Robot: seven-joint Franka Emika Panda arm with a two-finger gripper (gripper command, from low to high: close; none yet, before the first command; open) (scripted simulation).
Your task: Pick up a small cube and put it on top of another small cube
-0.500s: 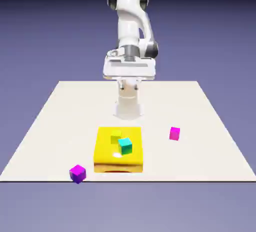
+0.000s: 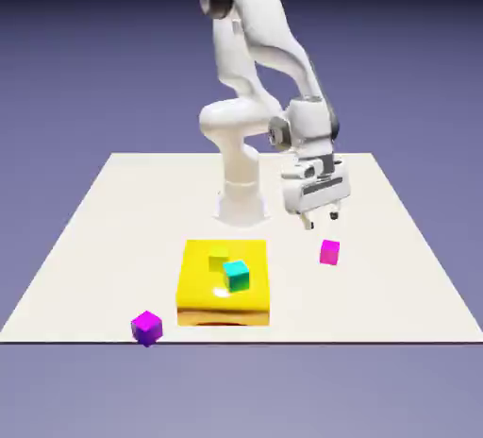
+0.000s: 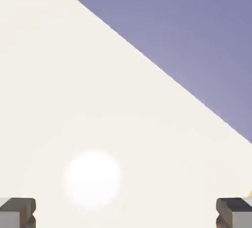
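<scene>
Evidently a stacking job, early on. Far left in the exterior view, purple cube by the near edge of the bench. Next, yellow block, flat and broad, bearing teal cube. Then the hand, fingers parted, nothing between; it hangs above the bench near the pink cube, probably to line up for a grasp. Pink sits alone, right of the block. Hand view lacks all the cubes; it gives a round glare instead.
</scene>
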